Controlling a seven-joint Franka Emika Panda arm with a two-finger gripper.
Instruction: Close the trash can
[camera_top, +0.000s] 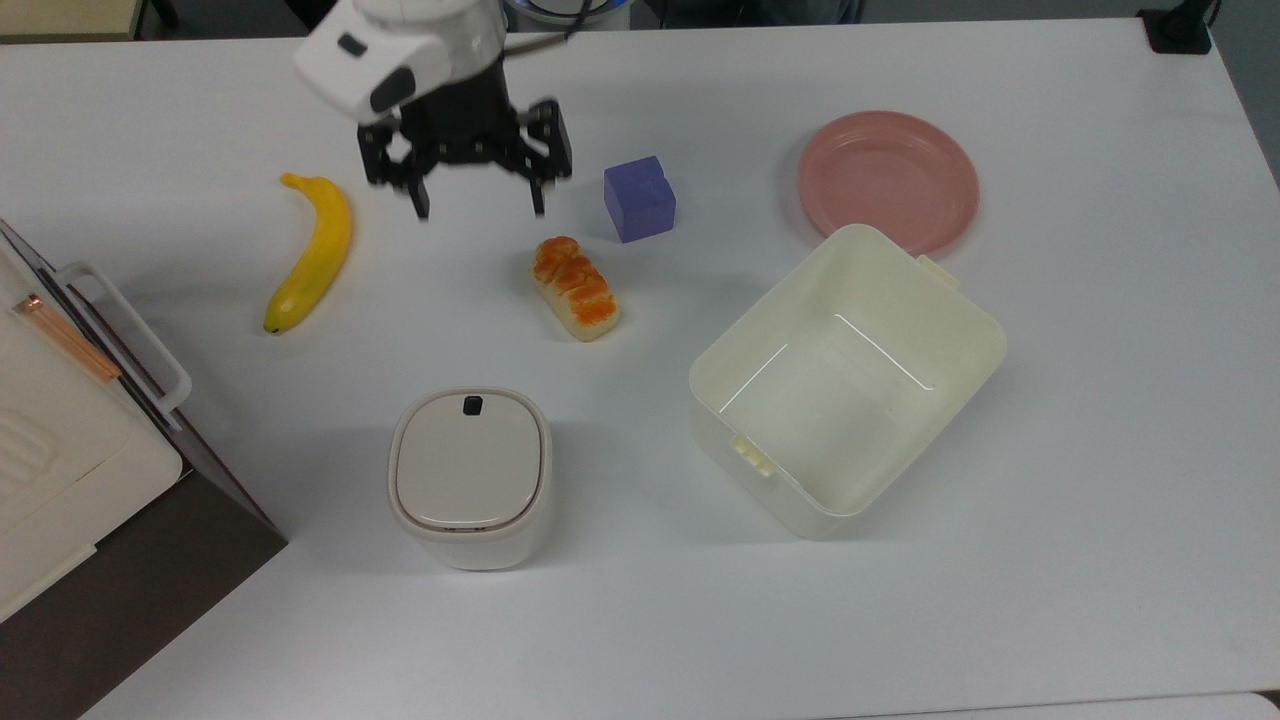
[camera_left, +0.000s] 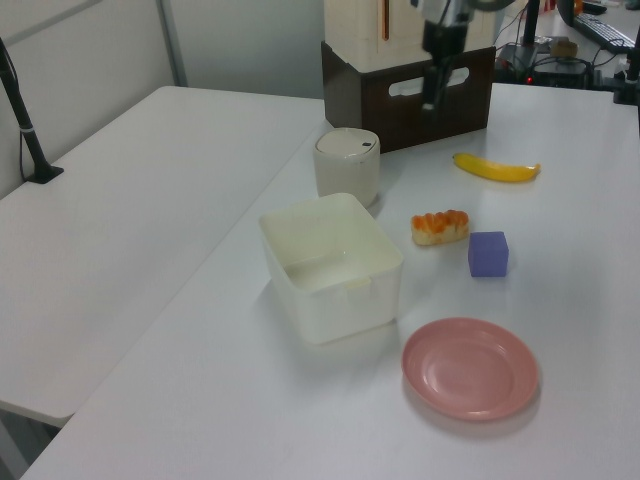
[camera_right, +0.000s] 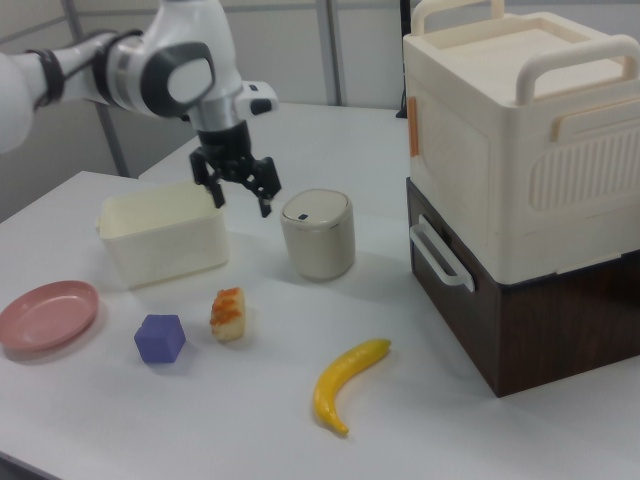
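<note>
The trash can stands at the front of the white table, small, cream-white and rounded-square. Its beige lid lies flat on the body, black button on the edge toward the arm. I also see the trash can beside the dark box and, in the right view, the trash can in the middle. My gripper hangs open and empty in the air, well clear of the bin, toward the top view's top between banana and cube. In the right view the gripper hovers up and left of the bin.
A banana, a piece of orange-topped bread, a purple cube and a pink plate lie on the table. A large lidless cream tub sits right of the bin. A stacked cream and brown box fills the top view's left edge.
</note>
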